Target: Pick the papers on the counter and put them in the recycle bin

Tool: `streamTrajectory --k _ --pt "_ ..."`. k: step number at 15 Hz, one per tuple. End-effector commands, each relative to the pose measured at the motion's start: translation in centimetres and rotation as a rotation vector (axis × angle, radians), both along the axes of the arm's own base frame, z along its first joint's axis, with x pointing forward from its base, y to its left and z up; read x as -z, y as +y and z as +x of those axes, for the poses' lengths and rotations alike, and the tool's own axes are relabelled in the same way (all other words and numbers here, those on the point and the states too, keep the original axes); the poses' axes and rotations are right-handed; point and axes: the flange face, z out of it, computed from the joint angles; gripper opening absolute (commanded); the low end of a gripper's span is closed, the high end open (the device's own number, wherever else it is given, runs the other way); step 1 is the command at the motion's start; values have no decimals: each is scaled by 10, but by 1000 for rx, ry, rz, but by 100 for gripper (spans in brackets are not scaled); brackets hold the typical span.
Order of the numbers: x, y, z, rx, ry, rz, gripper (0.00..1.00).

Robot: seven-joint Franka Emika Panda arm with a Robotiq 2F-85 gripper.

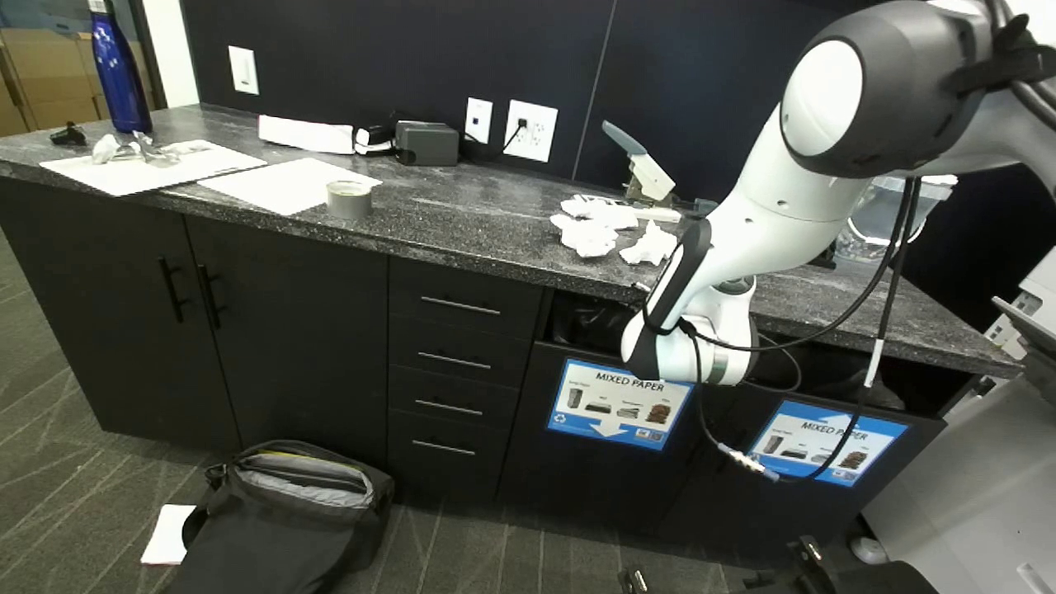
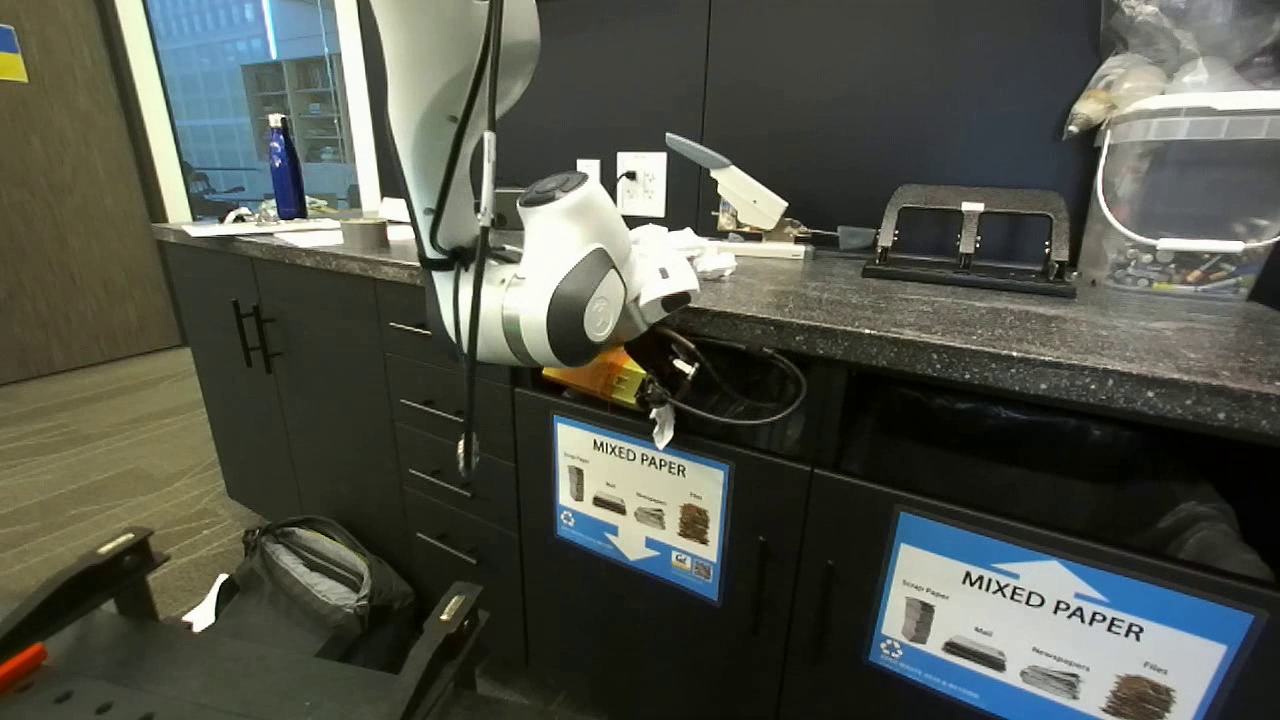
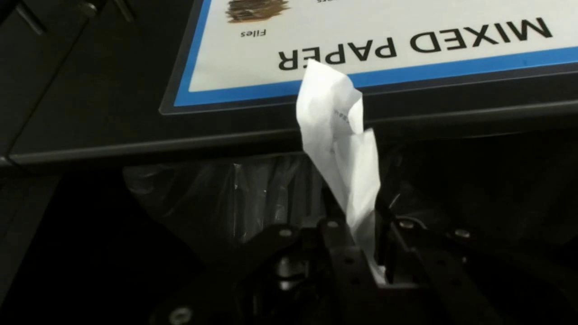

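Left on the counter (image 1: 478,227): flat sheets (image 1: 285,183), presumably not the target; tape roll (image 1: 349,200) by a sheet corner, maybe as a weight. Mid-counter: loose scraps (image 1: 587,237) bunched in front of the stapler (image 1: 652,177), near the edge above the bin (image 1: 594,474), so short carry each. Right and lower: wrist (image 1: 676,355) sits below counter level because the bin mouth is under the top. Gripper (image 3: 361,230) is pinching one paper scrap (image 3: 334,117) by its end, jaws nearly together since it's thin. Free end pokes out near the front lip (image 3: 135,147); over or outside it, can't tell. Probably needs moving further in over the liner (image 3: 266,194) before release.
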Motion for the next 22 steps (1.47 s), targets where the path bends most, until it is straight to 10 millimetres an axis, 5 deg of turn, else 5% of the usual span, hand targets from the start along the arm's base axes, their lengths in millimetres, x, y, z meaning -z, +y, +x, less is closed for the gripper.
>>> streamTrajectory --k 1,17,18,20,22 --pt "3 -4 34 15 -90 -53 19" --pt "24 -1 74 67 -116 -111 18" --pt "22 -2 73 72 -120 -108 44" --pt "20 -1 73 73 -123 -113 43" --pt "17 0 72 66 -123 -111 57"
